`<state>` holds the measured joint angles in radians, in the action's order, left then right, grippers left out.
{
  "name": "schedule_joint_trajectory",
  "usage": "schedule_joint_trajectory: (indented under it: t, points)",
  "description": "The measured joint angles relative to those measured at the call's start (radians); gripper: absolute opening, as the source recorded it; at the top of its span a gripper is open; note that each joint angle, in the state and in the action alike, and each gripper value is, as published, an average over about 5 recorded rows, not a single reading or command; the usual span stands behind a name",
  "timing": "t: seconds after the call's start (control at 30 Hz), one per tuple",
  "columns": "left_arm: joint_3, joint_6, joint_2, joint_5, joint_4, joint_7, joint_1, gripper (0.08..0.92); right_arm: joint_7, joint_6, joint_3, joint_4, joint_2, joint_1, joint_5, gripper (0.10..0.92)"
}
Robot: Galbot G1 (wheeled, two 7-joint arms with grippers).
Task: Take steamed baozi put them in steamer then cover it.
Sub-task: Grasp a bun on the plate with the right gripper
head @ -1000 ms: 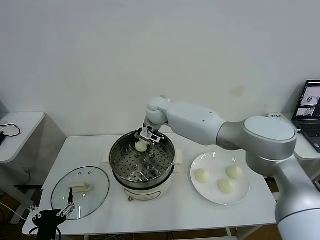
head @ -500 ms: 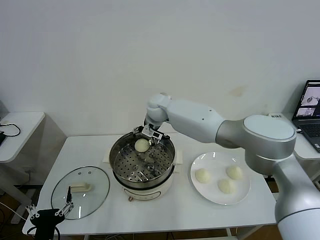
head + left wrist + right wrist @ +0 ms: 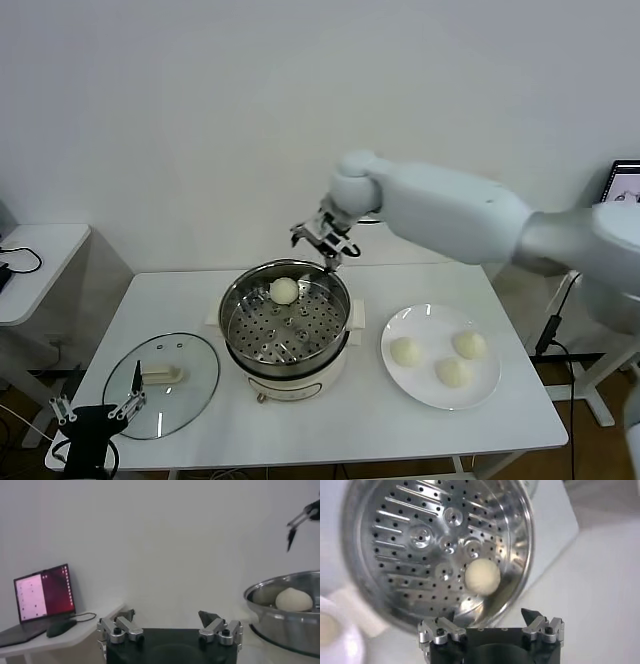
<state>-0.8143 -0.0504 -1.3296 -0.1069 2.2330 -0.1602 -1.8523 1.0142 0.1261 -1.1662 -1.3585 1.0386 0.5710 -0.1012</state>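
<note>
A second ago the right gripper [image 3: 322, 237] was down in the steamer [image 3: 285, 325] with a baozi [image 3: 284, 290] between its fingers; it has since lifted clear above the far rim, jaws apart and empty, and the bun lies alone on the perforated tray by the far wall. Three more buns [image 3: 443, 357] wait on the white plate [image 3: 395, 370]. The glass cover [image 3: 160, 384] lies flat on the table left of the steamer. The left gripper [image 3: 92, 414] is parked in the air near the cover, jaws apart. The left wrist view shows a laptop [image 3: 42, 598] on a side desk; its screen text is unreadable.
</note>
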Motion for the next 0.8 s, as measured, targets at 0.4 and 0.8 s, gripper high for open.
schedule_joint_trajectory:
  t: [0.4,0.8]
  points:
    - [0.014,0.043,0.023,0.012,-0.014,0.004,0.037,0.823,0.001,0.149,0.039,-0.224,-0.358,-0.111,0.022,0.823]
    - [0.007,0.062,0.019,0.021,-0.013,0.008,0.042,0.823,0.004,0.183,0.148,-0.226,-0.433,-0.335,0.098,0.823]
